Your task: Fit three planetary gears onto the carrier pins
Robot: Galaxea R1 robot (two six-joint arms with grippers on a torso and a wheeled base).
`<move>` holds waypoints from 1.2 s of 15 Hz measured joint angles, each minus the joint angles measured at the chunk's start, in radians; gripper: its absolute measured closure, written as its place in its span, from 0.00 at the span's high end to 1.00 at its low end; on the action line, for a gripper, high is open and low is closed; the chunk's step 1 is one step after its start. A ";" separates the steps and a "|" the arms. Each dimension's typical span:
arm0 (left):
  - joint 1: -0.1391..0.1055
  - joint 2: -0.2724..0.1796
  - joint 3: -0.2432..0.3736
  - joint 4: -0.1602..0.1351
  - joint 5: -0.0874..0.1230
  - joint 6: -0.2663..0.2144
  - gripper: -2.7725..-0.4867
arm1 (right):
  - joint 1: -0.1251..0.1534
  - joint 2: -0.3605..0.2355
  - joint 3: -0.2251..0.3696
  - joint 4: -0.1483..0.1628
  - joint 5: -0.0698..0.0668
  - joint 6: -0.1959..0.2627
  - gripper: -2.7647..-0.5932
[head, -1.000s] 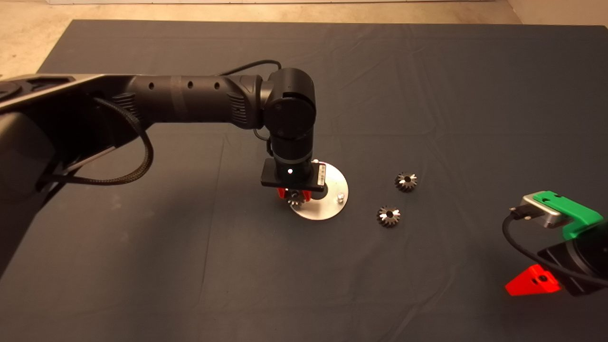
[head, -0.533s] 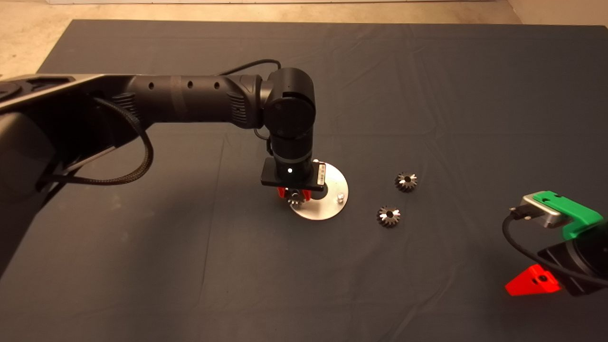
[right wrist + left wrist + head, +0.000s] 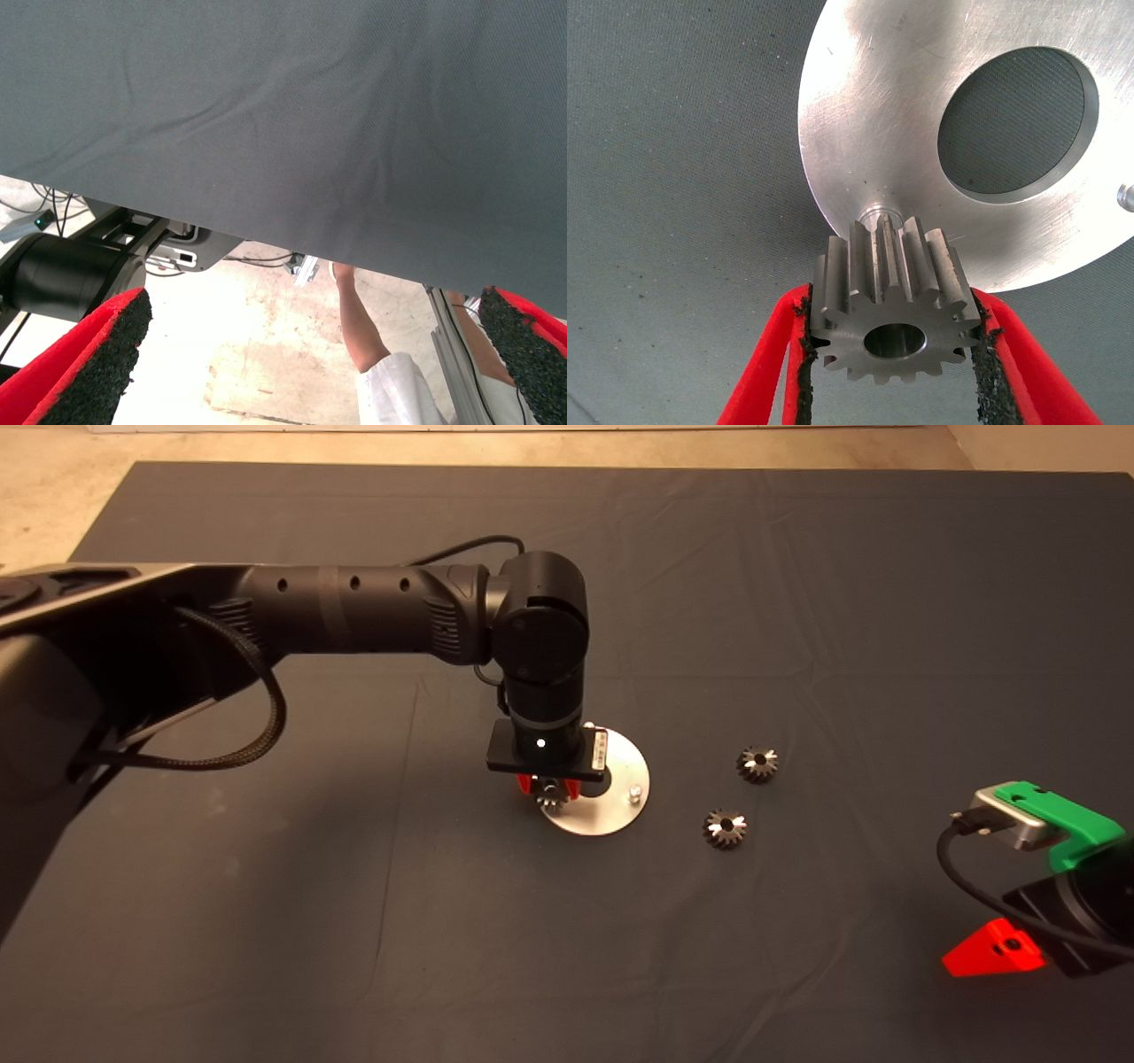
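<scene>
My left gripper (image 3: 549,787) (image 3: 893,354) is shut on a planetary gear (image 3: 893,305) (image 3: 551,795), its black pads pressing both sides of the teeth. The gear hangs over the near-left rim of the round silver plate (image 3: 620,815) (image 3: 895,97), right above one carrier pin (image 3: 877,212). Another carrier pin (image 3: 635,790) (image 3: 1125,196) stands free near the plate's right rim. Two more planetary gears lie on the mat to the right of the plate, one nearer (image 3: 725,828) and one farther (image 3: 757,763). My right gripper (image 3: 997,948) (image 3: 310,354) waits at the lower right edge, open and empty.
The dark mat (image 3: 266,921) is wrinkled. The left arm (image 3: 354,611) reaches in from the left above it. In the right wrist view a person's arm (image 3: 359,323) and equipment show on the floor beyond the mat's edge.
</scene>
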 joint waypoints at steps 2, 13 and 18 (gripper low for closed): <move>0.000 0.000 0.000 0.000 0.000 0.000 0.23 | 0.000 0.000 0.000 0.000 0.000 0.000 0.99; -0.029 -0.026 0.011 0.000 0.000 0.004 0.43 | 0.000 0.001 0.000 0.000 0.000 -0.001 0.99; -0.083 -0.177 0.186 -0.002 -0.002 0.004 0.50 | 0.000 0.083 -0.158 0.001 -0.001 -0.092 0.99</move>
